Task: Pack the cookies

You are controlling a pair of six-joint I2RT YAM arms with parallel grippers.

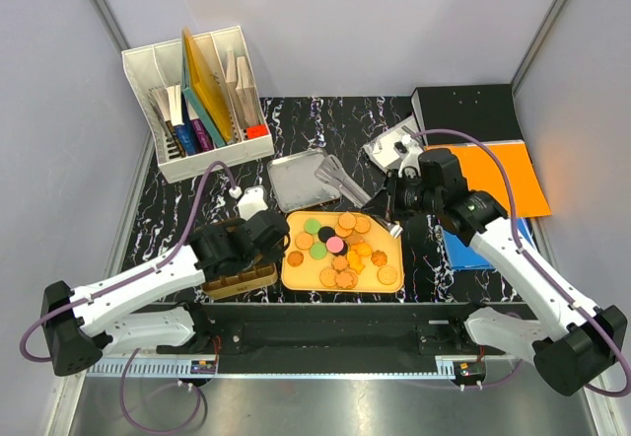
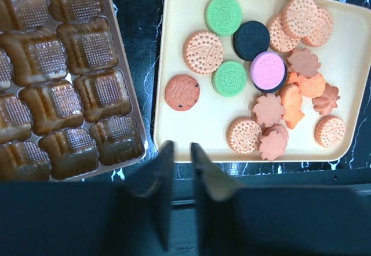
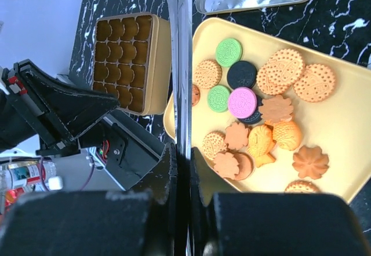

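Note:
The cookies (image 1: 340, 249) lie piled on a yellow tray (image 1: 301, 276): tan rounds, two green, one pink, two black (image 2: 251, 39), and orange leaf and fish shapes (image 3: 262, 143). Left of it is a brown moulded tray (image 2: 64, 88) whose visible cups are empty. My left gripper (image 2: 181, 147) hovers at the yellow tray's left edge, its jaws a narrow gap apart with nothing between them. My right gripper (image 3: 183, 152) is above the tray's right side (image 1: 391, 221), shut on a pair of metal tongs.
A silver tin lid (image 1: 299, 181) lies behind the yellow tray. A white file organiser (image 1: 197, 96) stands at back left. A black box (image 1: 463, 110), an orange folder (image 1: 508, 175) and a blue book (image 1: 463, 249) are at the right. A small white part with a cable is on the left arm.

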